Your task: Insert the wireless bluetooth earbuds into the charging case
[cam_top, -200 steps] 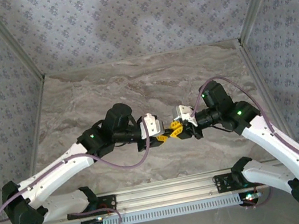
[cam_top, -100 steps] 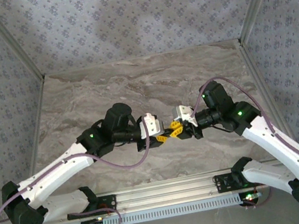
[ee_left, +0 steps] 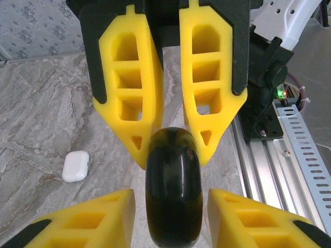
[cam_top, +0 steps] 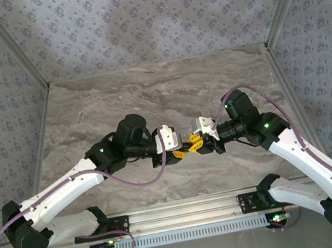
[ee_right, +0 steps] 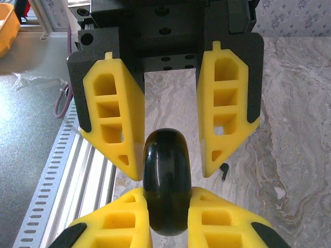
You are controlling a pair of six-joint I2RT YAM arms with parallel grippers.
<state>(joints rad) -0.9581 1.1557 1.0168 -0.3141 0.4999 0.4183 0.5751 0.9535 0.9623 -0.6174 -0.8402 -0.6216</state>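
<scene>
The worktop (cam_top: pixel 147 89) is a slab with a grey-and-cream marble pattern, veined and matte. It is walled by fabric (cam_top: pixel 147 18) printed with small floral motifs. A ribbed aluminium rail (cam_top: pixel 188 213) runs along its near edge.

Two white, black-jointed arms reach in from the near corners and meet nose to nose over the middle of the worktop, closer to the near edge than the far one. Each ends in black jaw carriers with bright yellow, hollow-ribbed wedge fingers.

The right gripper (cam_top: pixel 194 144) is clamped on the charging case (ee_right: pixel 166 186) and holds it clear of the surface, both finger pads pressed against its sides. The left gripper (cam_top: pixel 181 153) stands partly open around the other end of the case. In the left wrist view a sliver of marble shows on each side between finger and case — it brackets the case rather than gripping it.

The case is a glossy black pebble, smoothly rounded, with soft highlights along its curved edge.

A small white rounded box (ee_left: pixel 76 166) lies flat on the marble, on the side of the grippers away from the rail.

One earbud (ee_right: pixel 224 171) — tiny, black, a short stem with a bud end — also rests on the worktop on that far side, apart from the case.
</scene>
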